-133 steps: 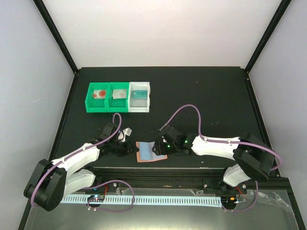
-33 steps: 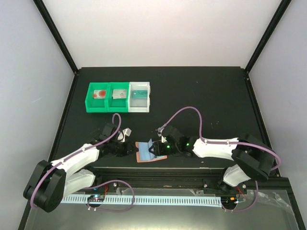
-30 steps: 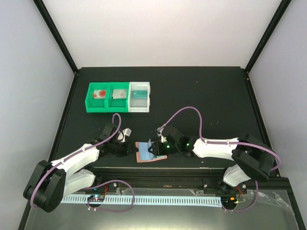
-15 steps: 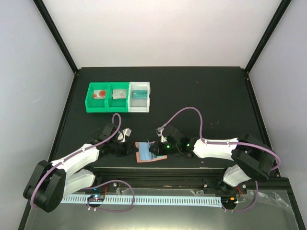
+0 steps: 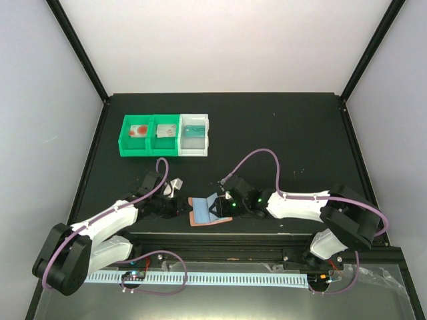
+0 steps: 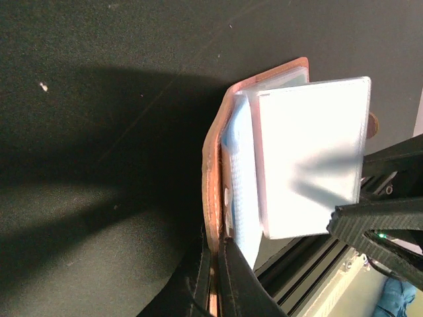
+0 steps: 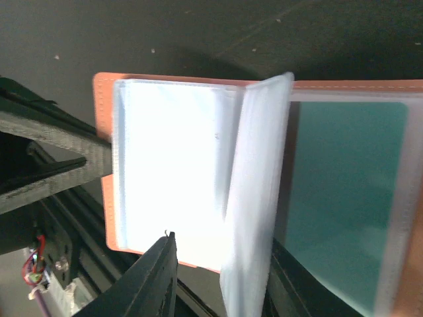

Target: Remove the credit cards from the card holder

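Since a few seconds back the right gripper (image 5: pixel 217 209) has edged slightly leftward over the flat salmon-pink rectangular card holder (image 5: pixel 198 216). A clear plastic sleeve leaf (image 7: pixel 254 198) that lay lower now stands up from its spine, and the left arm has hardly shifted. The card holder lies open on the matte black table (image 5: pixel 280 133) near its front edge, between the two grippers. The left gripper (image 5: pixel 177 205) is pinched tight on the edge of the pink cover. The right gripper's jaws stand apart with the raised leaf between them, a gap showing between the leaf and one finger (image 7: pixel 158 277). Beside the leaf a teal rectangular plastic card (image 7: pixel 344 198) sits inside a clear pocket; the opposite pocket (image 7: pixel 172 165) glares white. Far back on the left, a green plastic bin (image 5: pixel 150 149) holds a white card with a red disc (image 5: pixel 139 131) and a greyish card (image 5: pixel 165 131), in separate compartments. The adjoining white bin (image 5: pixel 194 148) holds a second teal card (image 5: pixel 195 129).
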`<state>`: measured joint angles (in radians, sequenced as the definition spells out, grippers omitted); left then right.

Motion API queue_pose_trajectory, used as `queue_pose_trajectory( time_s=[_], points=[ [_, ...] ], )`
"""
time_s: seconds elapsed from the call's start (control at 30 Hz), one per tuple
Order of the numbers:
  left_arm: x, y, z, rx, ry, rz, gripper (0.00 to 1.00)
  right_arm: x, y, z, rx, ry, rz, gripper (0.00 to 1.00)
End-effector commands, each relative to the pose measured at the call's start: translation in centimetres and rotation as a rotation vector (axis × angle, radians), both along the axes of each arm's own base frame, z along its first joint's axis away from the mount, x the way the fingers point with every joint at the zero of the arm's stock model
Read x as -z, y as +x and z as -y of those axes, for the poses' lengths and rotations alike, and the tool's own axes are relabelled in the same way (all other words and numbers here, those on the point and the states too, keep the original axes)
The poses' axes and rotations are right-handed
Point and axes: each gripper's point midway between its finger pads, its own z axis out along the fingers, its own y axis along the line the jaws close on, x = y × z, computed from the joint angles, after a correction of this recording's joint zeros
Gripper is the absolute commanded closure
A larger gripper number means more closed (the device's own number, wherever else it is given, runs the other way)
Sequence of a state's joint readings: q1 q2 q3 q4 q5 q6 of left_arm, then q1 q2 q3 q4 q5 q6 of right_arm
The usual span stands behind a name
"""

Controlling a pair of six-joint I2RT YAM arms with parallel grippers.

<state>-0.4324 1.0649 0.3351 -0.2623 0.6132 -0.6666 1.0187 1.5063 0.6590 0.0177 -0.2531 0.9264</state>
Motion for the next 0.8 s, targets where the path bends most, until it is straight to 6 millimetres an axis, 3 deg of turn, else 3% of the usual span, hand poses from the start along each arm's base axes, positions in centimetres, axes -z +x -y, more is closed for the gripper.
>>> queue_pose_trajectory(
  time_s=[0.0, 0.13, 0.5, 0.77],
  points=[
    [0.0, -0.1, -0.1, -0.001, 0.006, 0.010, 0.95, 0.0, 1.1, 1.1, 0.029, -0.079, 0.055, 0.66],
    [0.0, -0.1, -0.1, 0.000, 0.005, 0.010, 0.95, -0.3, 1.2, 1.1, 0.026, -0.080, 0.063, 0.65],
    [0.1, -0.1, -0.2, -0.003, 0.007, 0.008, 0.95, -3.0, 1.0, -0.1, -0.003, 0.050, 0.109, 0.93],
    [0.0, -0.1, -0.2, -0.005, 0.005, 0.006, 0.95, -1.8, -0.1, -1.7, -0.061, 0.101, 0.033, 0.74]
  ],
)
